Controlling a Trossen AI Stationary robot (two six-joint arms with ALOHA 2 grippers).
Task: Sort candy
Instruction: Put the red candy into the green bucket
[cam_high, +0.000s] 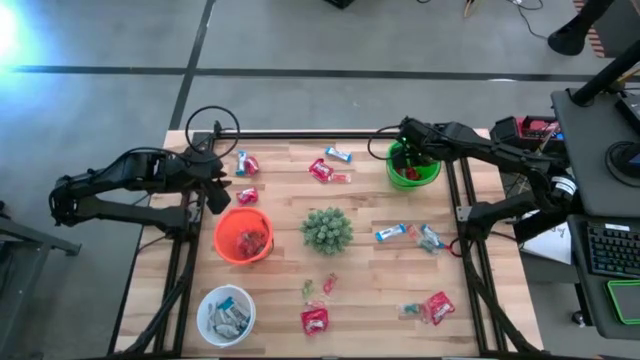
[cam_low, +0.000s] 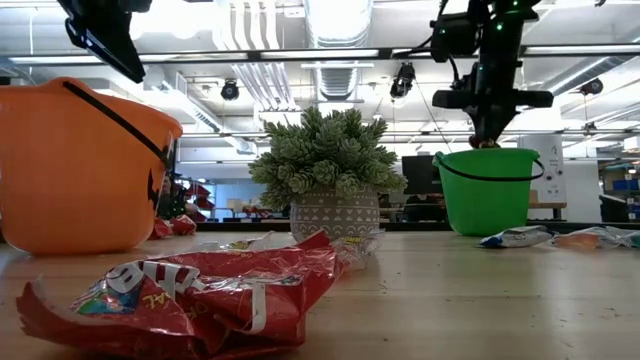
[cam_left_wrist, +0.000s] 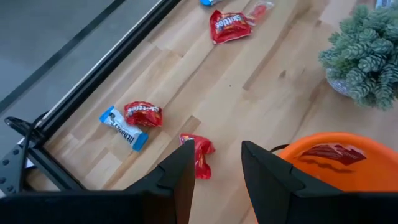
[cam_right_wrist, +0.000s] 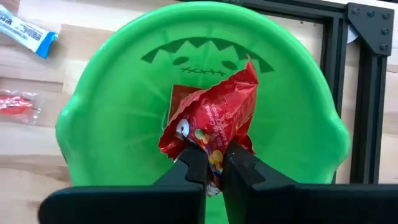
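Note:
My right gripper (cam_right_wrist: 214, 167) hangs over the mouth of the green bucket (cam_right_wrist: 93, 99), shut on a red candy packet (cam_right_wrist: 217, 115). In the low view it (cam_low: 487, 138) stands just above the bucket's rim (cam_low: 490, 160). My left gripper (cam_left_wrist: 217, 155) is open above the table, beside the orange bucket (cam_left_wrist: 336, 162). A small red packet (cam_left_wrist: 200, 155) lies on the wood below its fingers. More red packets (cam_high: 321, 170) and blue-and-white bars (cam_high: 392, 233) lie scattered on the table. My right gripper pinches one end of the red packet (cam_right_wrist: 214, 155) between its two fingers. The fingers come steeply from above. The crumpled packet reaches out past the fingertips, down into the green bucket's opening; whether it touches the bucket's bottom I cannot tell.
A spiky green plant (cam_high: 327, 230) in a pot stands mid-table. A white bucket (cam_high: 226, 313) with blue-and-white bars sits at the near left. Red packets lie in the orange bucket (cam_high: 243, 236). Something red (cam_right_wrist: 179, 99) lies on the green bucket's bottom. A black frame rail (cam_high: 330, 134) runs along the far edge.

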